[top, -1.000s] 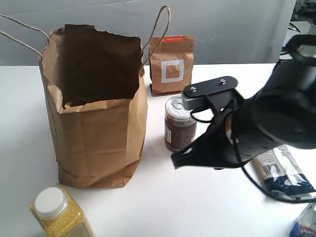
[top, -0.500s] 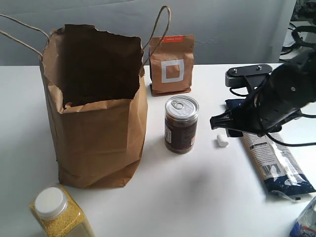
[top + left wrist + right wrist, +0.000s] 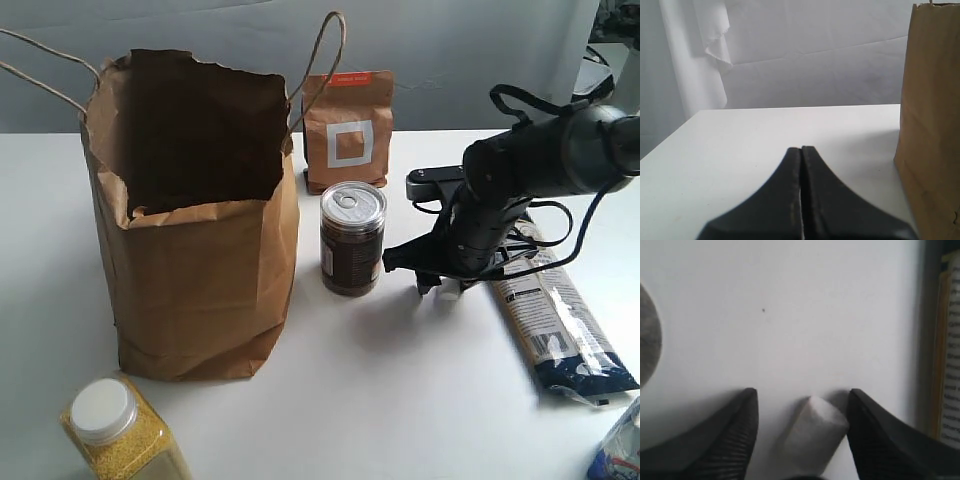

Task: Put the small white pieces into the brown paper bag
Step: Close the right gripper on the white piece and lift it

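Note:
One small white piece (image 3: 815, 432) lies on the white table between the fingers of my right gripper (image 3: 802, 391), which is open; one finger is close against it, the other stands apart. In the exterior view that gripper (image 3: 436, 284) is down at the table right of the can, with the white piece (image 3: 451, 293) just showing beneath it. No other white pieces are in view. The brown paper bag (image 3: 200, 270) stands open at the left, and its side (image 3: 932, 125) shows in the left wrist view. My left gripper (image 3: 801, 149) is shut and empty, held well above the table.
A brown can (image 3: 352, 238) stands between the bag and my right gripper. A small brown pouch (image 3: 348, 130) with a white square label is behind it. A long dark blue packet (image 3: 560, 320) lies just right of the gripper. A jar of yellow grains (image 3: 120, 430) is at front left.
My right arm swung away from the camera to the right, then came down over the white piece, fingers either side. The can has shifted slightly left and back.

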Robot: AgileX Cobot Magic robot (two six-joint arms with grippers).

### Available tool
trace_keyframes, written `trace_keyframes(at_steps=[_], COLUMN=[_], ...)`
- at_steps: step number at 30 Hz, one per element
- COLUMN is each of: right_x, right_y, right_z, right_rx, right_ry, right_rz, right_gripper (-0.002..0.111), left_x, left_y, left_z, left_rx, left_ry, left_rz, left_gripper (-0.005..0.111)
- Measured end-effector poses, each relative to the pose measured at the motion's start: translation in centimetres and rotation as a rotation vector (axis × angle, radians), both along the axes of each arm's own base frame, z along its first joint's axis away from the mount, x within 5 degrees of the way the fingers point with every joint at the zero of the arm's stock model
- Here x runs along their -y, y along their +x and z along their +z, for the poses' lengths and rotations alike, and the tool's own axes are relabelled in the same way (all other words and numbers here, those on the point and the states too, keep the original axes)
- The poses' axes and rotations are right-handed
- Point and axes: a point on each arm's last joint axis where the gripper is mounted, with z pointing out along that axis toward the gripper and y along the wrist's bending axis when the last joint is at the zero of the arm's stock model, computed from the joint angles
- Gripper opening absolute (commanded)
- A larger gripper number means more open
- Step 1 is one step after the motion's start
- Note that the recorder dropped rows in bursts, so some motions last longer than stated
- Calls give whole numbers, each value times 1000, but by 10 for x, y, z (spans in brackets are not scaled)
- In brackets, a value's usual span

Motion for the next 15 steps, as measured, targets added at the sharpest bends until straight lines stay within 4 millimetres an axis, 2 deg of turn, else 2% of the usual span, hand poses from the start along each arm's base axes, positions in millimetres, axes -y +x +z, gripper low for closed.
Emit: trace_keyframes(at_steps=[2,3,8,15], right_x=[0,0,2,3], right_y=[0,0,1,0], right_z=[0,-1,-2,-1], right_rx=[-1,-2,-4,-31], right_ry=[-2,-3,-18,-39], right_rz=[-1,-1,-8,-23], right_gripper=[48,42,2,0], left_x=[0,0,0,0], left_y=[0,0,0,0], left_z=[0,0,0,0], left_rx=[0,0,0,0], left_ry=[0,0,0,0], left_rz=[0,0,0,0], left_gripper=[0,0,0,0])
